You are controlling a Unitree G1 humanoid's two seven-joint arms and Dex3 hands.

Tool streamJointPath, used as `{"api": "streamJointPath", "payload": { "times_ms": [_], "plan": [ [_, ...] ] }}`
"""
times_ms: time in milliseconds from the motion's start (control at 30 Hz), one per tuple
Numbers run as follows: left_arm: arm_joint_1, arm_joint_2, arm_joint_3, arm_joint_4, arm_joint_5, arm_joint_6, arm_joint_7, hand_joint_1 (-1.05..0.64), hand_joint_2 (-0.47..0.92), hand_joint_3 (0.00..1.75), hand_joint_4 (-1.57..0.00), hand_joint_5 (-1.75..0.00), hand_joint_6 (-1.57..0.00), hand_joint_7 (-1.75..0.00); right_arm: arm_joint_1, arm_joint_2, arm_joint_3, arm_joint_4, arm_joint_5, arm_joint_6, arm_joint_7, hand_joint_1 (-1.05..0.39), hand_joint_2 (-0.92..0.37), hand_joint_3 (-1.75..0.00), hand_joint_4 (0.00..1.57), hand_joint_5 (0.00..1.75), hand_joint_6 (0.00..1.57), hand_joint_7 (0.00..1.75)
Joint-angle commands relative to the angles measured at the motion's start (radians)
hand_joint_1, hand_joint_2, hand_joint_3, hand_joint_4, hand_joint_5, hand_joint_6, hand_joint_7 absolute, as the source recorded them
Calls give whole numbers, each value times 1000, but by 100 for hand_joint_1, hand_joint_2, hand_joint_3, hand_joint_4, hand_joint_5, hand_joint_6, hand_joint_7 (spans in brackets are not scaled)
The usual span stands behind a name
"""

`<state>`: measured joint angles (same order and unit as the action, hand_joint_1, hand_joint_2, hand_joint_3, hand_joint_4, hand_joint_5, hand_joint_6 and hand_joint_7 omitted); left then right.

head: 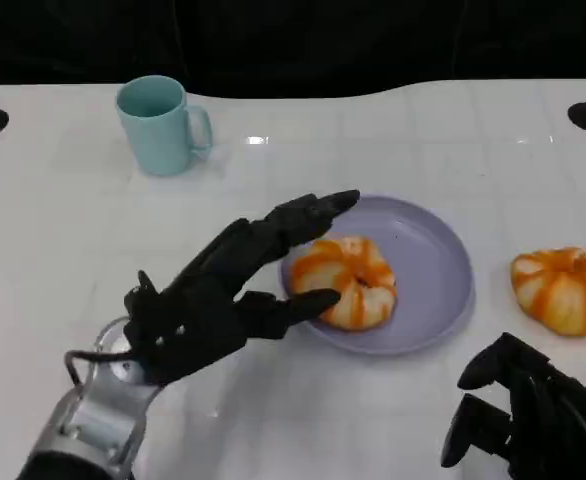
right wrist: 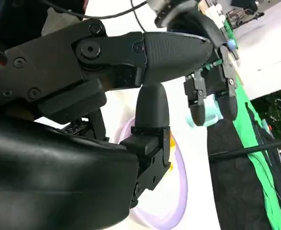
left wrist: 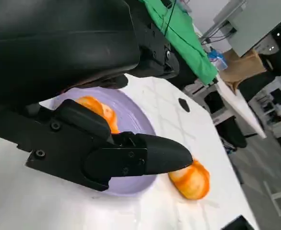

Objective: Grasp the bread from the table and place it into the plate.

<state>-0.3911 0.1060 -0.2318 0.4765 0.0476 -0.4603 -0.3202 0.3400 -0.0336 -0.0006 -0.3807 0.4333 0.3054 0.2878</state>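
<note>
We see left hand spread wide, holding nothing | bread on purple plate between its fingertips | right hand curled, empty | second bread just beyond it

The left hand covers the near-left rim of the plate and part of the bread. The right hand is cut off at the frame's bottom corner, its grip empty.
</note>
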Motion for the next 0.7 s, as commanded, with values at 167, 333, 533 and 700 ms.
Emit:
{"api": "streamJointPath", "payload": {
  "times_ms": [167, 333, 533, 700],
  "plan": [
    [147, -71, 83, -141, -180, 16, -27, -73, 92, 39, -32, -121, -54, -57, 2, -6, -9, -13, 15, 13, -8, -51, -92, -44, 60, 175, 40, 163],
    [211, -73, 101, -216, -244, 57, -66, -70, 92, 41, -29, -164, -30, -144, 0, -7, -10, -9, 16, 8, -3, -51, -92, -44, 60, 175, 41, 163],
    [293, -87, 115, -333, -314, 152, -72, -69, 92, 36, -42, -173, -39, -150, -1, -11, -11, -13, 17, 15, -6, -52, -92, -45, 60, 175, 40, 163],
    [375, -111, 134, -424, -449, 270, -107, -62, 92, 30, -54, -175, -48, -153, -1, -9, -8, -19, 14, 18, -11, -52, -92, -45, 60, 175, 41, 163]
  ]
}}
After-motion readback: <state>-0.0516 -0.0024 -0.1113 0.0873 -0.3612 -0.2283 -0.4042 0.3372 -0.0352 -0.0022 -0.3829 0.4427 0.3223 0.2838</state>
